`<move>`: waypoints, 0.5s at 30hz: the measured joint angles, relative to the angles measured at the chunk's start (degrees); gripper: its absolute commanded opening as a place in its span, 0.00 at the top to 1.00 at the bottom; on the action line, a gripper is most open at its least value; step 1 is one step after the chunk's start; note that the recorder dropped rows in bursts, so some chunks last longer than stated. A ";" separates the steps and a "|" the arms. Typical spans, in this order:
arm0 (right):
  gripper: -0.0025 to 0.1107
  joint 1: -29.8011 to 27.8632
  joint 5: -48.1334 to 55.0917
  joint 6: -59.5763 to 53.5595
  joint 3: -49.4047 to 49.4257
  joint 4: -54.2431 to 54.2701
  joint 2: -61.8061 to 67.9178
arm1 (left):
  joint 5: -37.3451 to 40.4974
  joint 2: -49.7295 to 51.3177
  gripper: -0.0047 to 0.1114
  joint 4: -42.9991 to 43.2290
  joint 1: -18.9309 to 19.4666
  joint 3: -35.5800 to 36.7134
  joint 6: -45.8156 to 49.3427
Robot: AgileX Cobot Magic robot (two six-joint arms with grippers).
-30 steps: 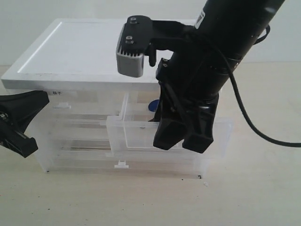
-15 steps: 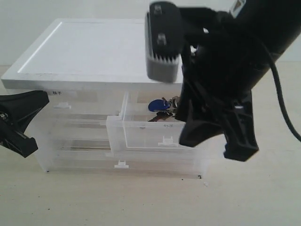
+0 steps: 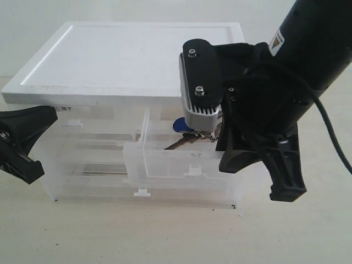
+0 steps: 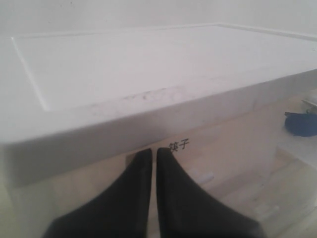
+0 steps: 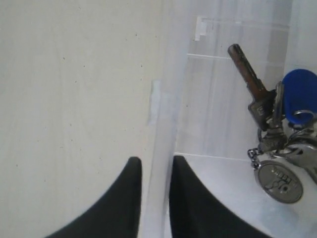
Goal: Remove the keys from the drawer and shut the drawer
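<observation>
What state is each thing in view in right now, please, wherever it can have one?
drawer: open, pulled out.
keys: lying inside the drawer, not held.
right hand: closed on the drawer's wall.
left hand: shut, empty.
labelled drawer: shut.

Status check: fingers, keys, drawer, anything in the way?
Left gripper shut, empty, at the cabinet. Right gripper: fingers pinch the drawer's wall. Keys lie inside the open drawer, ungrasped. Nothing blocking.
</observation>
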 measured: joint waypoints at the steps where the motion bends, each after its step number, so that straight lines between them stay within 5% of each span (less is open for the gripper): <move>1: 0.98 0.00 0.00 -0.96 0.00 0.57 0.00 | 0.00 0.00 0.92 0.00 0.00 0.00 0.00; 15: 0.93 0.00 3.48 -3.63 0.00 3.31 0.00 | 0.00 0.00 0.92 0.00 0.00 0.00 0.00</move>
